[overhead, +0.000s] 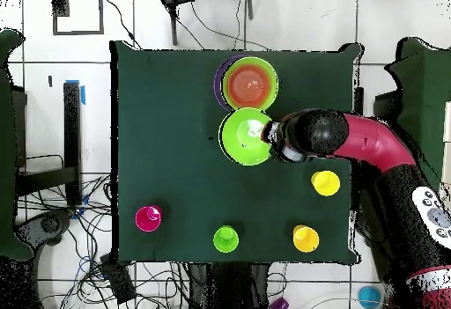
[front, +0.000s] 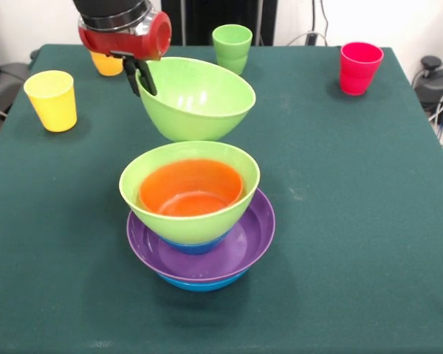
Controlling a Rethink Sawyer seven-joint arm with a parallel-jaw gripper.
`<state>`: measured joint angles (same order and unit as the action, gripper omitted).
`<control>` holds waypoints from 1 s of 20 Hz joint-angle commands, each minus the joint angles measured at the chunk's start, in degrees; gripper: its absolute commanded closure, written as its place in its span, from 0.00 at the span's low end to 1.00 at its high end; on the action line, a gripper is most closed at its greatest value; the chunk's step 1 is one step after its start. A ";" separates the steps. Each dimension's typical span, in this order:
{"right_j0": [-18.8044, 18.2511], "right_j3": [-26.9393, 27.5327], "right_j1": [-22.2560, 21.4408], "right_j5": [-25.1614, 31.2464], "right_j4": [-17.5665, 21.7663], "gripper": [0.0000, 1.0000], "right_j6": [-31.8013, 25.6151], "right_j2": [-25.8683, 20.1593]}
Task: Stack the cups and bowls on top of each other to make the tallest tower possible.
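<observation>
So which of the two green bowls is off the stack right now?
The tilted green bowl, held by its rim in the gripper behind the stack. The other green bowl sits upright on the stack with the orange bowl inside.

Gripper (overhead: 269,135) at green bowl's (overhead: 244,137) rim; tower (overhead: 250,83) adjacent.

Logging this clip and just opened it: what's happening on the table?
The gripper grips the rim of a light green bowl, held tilted in the air behind the tower. The tower has an orange bowl nested in another green bowl, above purple and blue ones. Four cups stand apart, unstacked: yellow, orange-yellow, green, red.
</observation>
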<state>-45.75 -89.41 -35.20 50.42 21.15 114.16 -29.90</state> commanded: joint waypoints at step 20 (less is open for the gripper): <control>0.11 -0.58 -3.40 8.23 -1.90 1.00 -9.79 -6.03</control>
<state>-46.08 -89.36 -35.75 52.57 20.62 114.16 -32.45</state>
